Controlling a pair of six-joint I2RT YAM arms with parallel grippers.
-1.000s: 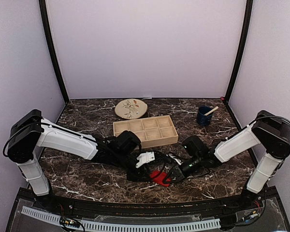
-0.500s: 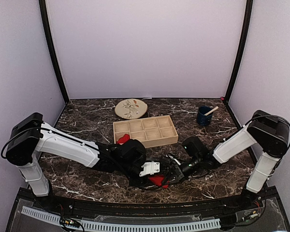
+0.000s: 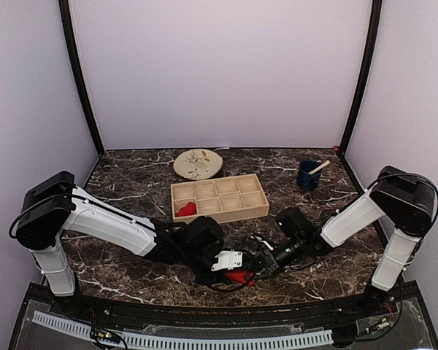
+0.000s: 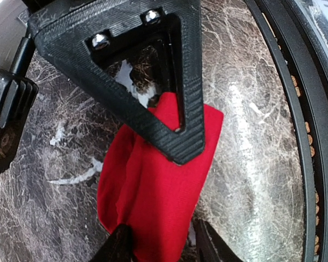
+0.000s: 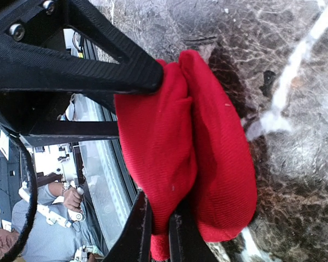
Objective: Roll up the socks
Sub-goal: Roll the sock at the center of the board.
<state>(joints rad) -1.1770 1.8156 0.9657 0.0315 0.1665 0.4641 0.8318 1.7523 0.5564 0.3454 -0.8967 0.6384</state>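
Both arms reach in low over the near edge of the table and meet just right of its middle, where a red sock lies folded on the marble. It is a short, thick bundle, doubled lengthwise, with a crease down its middle.

The right claw is nearly closed. Its two fingers are pinched tight on one end of the sock, with only a thin strip of red cloth between them.

The left claw comes from the opposite side and is open around the other end. Its fingers stand about half apart, the bunched cloth lies between them, and a gap is left before one of them. So the sock is held only by the right claw, and the two claws are almost touching each other above it.

The second sock, a small red lump, sits in the near-left compartment of the tray. The tray lies further back at the table's middle, well apart from the claws.

A plate lies behind the tray by the far edge. A dark blue cup with a stick in it stands toward the far right corner.
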